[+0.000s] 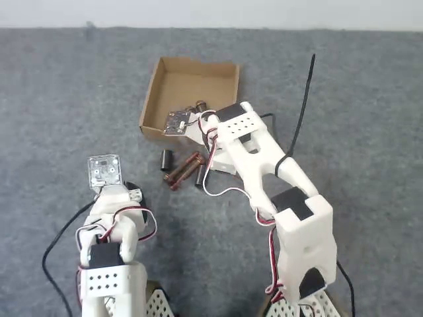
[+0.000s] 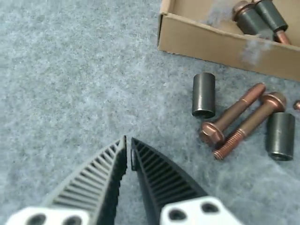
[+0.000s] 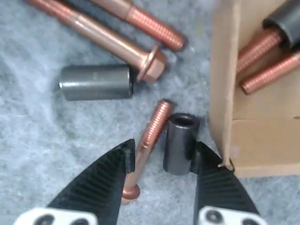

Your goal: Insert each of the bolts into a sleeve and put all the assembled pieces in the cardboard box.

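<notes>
1. The cardboard box, with assembled pieces inside, stands just beside the right pincer. We judge that a brushing finger could shove it.
2. That pincer, spread wide, straddles one sleeve and one bolt together. Closing here may trap both or roll them away.
3. The left pincer, clenched on nothing, hovers over the table, apart from the loose parts.

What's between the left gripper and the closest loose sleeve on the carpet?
Nothing but bare grey carpet: the left wrist view shows an open stretch from the left gripper to that sleeve.
</notes>
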Tool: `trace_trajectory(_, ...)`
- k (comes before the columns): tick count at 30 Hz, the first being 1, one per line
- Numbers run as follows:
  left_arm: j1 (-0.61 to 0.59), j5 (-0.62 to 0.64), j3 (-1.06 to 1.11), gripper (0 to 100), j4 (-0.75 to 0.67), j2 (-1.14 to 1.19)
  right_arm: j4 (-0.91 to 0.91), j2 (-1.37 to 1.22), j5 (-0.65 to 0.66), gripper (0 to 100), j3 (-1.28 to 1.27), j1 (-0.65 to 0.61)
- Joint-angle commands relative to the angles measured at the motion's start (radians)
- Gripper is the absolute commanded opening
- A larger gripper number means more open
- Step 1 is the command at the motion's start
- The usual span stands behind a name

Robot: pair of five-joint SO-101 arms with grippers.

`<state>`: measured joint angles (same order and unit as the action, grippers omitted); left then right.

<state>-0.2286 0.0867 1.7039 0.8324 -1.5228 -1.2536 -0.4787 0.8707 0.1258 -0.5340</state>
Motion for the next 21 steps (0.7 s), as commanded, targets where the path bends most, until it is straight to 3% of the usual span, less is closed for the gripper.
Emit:
trace_trajectory(1,-0.008,-0.026,-0.012,1,-0.023,-0.020,0.068,-0.005,0.023,18.8,0.068,-0.019)
trace_trajectory(11,-0.008,-0.026,-0.012,1,-0.023,-0.020,0.079,-0.088,0.072,18.8,0.069,0.053)
trace_trajectory(21,-0.006,-0.026,-0.012,1,-0.025,-0.020,-0.036,0.077,0.017,18.8,0.074,0.030)
